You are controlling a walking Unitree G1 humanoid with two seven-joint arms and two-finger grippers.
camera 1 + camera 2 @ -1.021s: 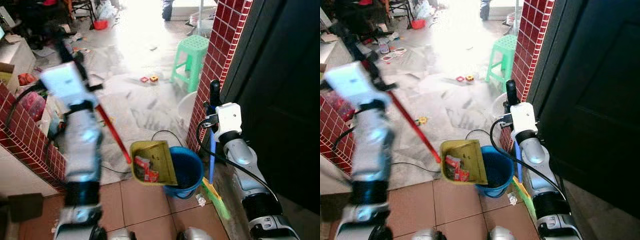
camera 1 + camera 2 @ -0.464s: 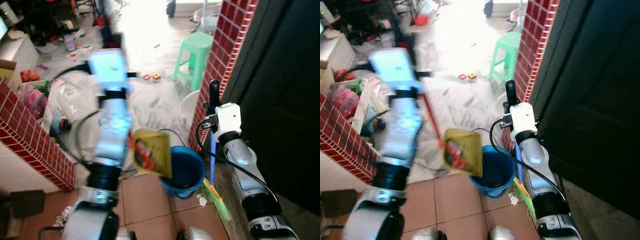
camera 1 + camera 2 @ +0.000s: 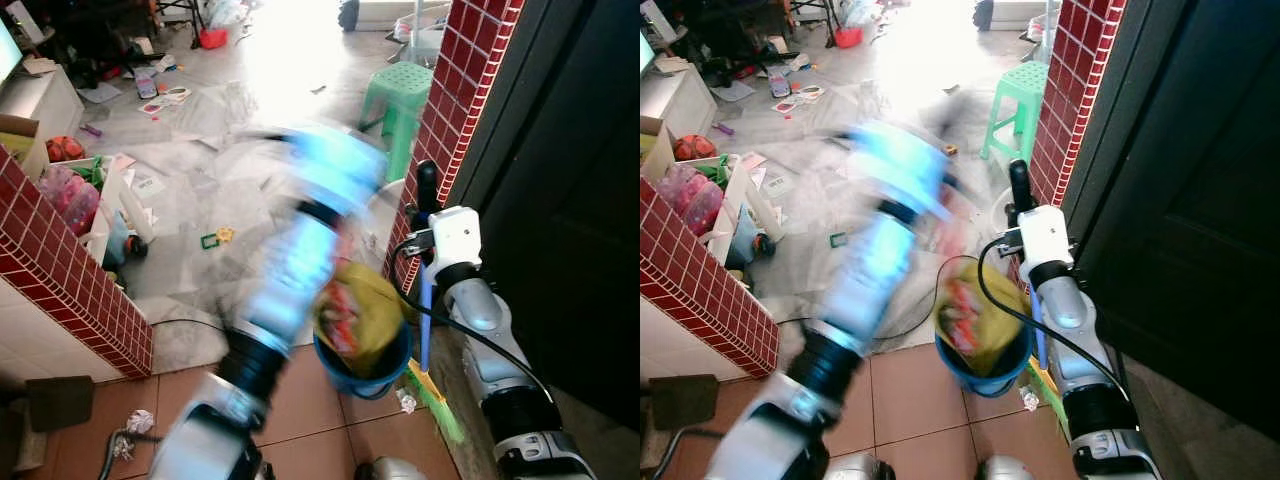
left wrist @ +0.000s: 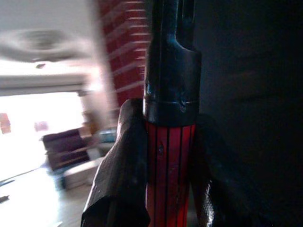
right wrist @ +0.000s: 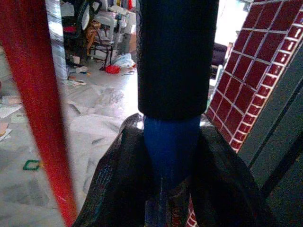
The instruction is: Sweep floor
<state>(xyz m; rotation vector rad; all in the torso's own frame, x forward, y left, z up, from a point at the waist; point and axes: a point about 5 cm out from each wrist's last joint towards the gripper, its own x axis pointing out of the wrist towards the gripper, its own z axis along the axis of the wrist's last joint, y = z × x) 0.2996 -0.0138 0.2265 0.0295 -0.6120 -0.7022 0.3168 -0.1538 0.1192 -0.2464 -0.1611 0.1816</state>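
now the yellow dustpan [image 3: 362,315], tipped over the blue bucket [image 3: 362,372], hangs from its red handle [image 4: 169,170], clamped in the left gripper [image 4: 165,189]; right gripper [image 5: 168,189] grips the blue broom handle [image 5: 169,146].

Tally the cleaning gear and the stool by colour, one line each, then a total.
Blue: 2, the bucket and the broom handle
Yellow: 1, the dustpan
Red: 1, the dustpan handle
Green: 2, the stool and the broom head
Total: 6

The left arm [image 3: 285,300] reaches forward across the middle, motion-blurred, its left gripper [image 4: 165,165] clamped. At the right, the right gripper [image 5: 170,175] grips too.
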